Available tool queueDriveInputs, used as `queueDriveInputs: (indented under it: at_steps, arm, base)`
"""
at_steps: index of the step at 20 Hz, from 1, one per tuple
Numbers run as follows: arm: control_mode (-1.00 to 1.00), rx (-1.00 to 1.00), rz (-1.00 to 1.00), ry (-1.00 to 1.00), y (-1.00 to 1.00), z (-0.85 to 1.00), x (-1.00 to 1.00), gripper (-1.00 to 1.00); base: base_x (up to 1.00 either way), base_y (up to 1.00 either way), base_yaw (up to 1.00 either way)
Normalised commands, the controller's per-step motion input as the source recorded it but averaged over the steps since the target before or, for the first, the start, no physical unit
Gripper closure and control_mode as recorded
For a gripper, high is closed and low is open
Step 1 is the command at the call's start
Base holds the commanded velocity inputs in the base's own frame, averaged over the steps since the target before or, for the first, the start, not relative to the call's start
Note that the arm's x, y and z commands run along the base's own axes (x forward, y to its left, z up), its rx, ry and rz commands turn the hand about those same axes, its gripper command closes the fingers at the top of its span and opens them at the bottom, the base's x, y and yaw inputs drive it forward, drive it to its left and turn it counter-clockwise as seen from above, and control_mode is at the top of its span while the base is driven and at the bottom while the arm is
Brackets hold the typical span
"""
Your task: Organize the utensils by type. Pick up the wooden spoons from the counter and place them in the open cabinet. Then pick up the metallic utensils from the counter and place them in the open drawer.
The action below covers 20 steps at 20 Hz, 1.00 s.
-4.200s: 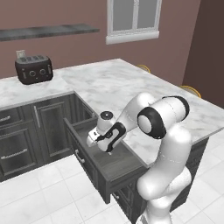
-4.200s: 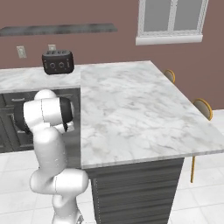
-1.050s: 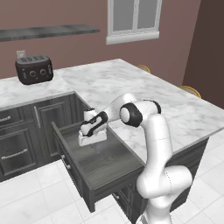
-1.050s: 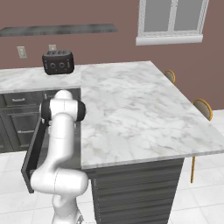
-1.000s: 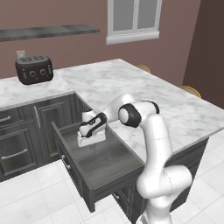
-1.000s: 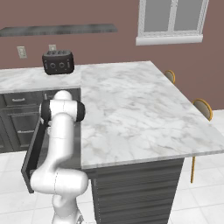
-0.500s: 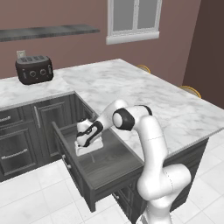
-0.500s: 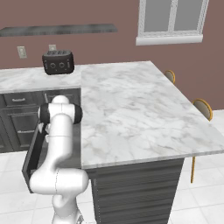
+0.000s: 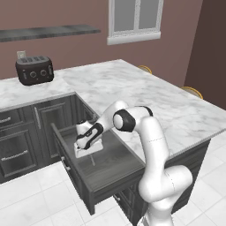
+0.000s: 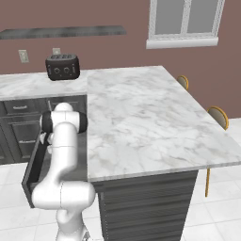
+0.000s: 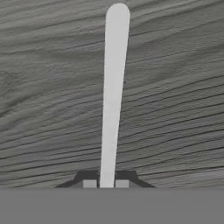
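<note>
- The gripper [image 9: 82,153] is low inside the drawer [image 9: 115,163], its tips pinched on a thin silver handle [image 11: 113,94].
- The handle runs straight out from the tips, just above the drawer floor.
- It looks ready to drop.

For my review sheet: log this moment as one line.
phase: placing | pincer: low in open drawer, closed on silver utensil handle | counter: toaster at back

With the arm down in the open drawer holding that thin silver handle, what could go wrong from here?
The end effector pinches the narrow neck of the silver utensil, so it may pivot or slip on release. The hand sits low inside the drawer; lifting out carelessly could clip the drawer's wall or the counter edge above.
</note>
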Motion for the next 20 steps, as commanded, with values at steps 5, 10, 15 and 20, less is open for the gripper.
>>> queueDriveInputs:
  at_steps: [5,10,15,20]
  arm:
    - [-1.00,0.00,-0.02,-0.09,-0.06,0.07,-0.11,-1.00]
    - [-1.00,0.00,-0.01,-0.04,-0.01,0.51,-0.03,-1.00]
    - [-1.00,0.01,0.00,0.00,-0.01,0.97,-0.22,-1.00]
    - [-1.00,0.03,0.00,-0.01,-0.22,1.00,-0.51,-1.00]
  base:
    - [0.00,0.00,0.00]
    - [0.00,0.00,0.00]
    - [0.00,0.00,0.00]
    - [0.00,0.00,0.00]
